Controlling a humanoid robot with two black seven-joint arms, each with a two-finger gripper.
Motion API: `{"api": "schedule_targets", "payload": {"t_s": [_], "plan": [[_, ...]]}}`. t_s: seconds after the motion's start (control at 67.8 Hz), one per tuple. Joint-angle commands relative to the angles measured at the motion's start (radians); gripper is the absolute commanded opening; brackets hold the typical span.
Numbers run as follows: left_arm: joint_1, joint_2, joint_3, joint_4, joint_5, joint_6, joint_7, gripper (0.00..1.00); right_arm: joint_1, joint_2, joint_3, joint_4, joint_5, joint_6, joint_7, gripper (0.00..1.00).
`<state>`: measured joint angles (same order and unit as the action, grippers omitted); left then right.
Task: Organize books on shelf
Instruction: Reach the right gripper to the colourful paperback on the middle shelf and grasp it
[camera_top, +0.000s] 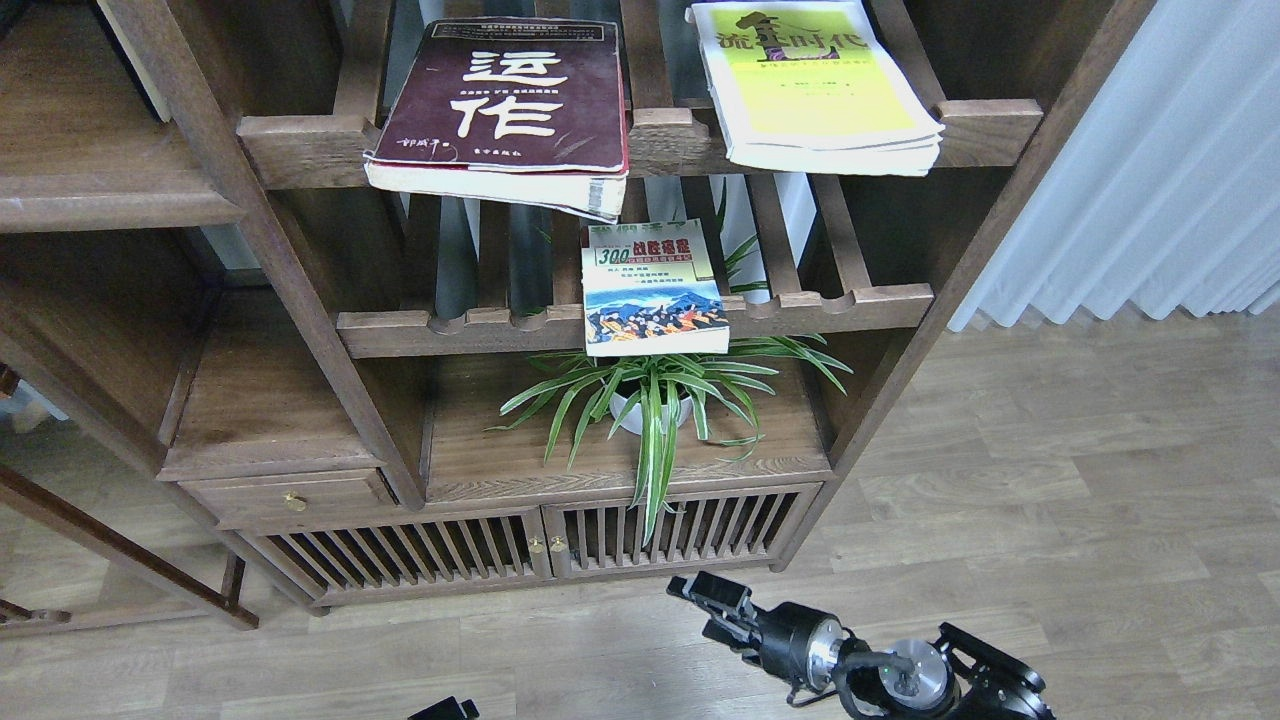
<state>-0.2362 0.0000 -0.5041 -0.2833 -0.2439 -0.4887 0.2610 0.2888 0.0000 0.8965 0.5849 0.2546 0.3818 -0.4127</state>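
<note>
Reaching has barely begun: the right gripper (712, 592) sits low at the bottom of the view over the wooden floor (1050, 520), pointing up and left toward the bookcase, and it holds nothing. It is seen small and dark, but its fingers are parted. Of the left gripper (445, 710) only a black sliver shows at the bottom edge, and its state cannot be told.

All three books lie flat, well above and beyond the right gripper. The "300" book (652, 290) is the nearest, almost straight ahead of it on the lower slatted rack (800, 308), its front edge overhanging the rail above the potted plant (650, 395). The maroon book (505, 105) lies farther up and to the left on the upper slatted rack (300, 145), the yellow-green book (815, 85) farther up and to the right. The solid shelf (90, 170) lies far to the upper left.

The step in hand looks like the approach for a first pick, probably the "300" book. That calls for raising the arm past the plant's leaves and taking the overhanging edge.
</note>
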Motion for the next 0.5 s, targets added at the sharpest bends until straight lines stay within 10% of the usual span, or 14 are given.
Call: {"api": "schedule_targets", "payload": {"t_s": [0.0,0.487], "plan": [[0.002,0.0,-0.001,0.001,0.0,0.0,0.0,1.0,0.004,0.0,0.059,0.07,-0.001,-0.009,-0.001,1.0],[0.02,0.0,-0.001,0.012,0.0,0.0,0.0,1.0,0.041,0.0,0.216,0.3,-0.006,-0.165,-0.001,1.0]]}}
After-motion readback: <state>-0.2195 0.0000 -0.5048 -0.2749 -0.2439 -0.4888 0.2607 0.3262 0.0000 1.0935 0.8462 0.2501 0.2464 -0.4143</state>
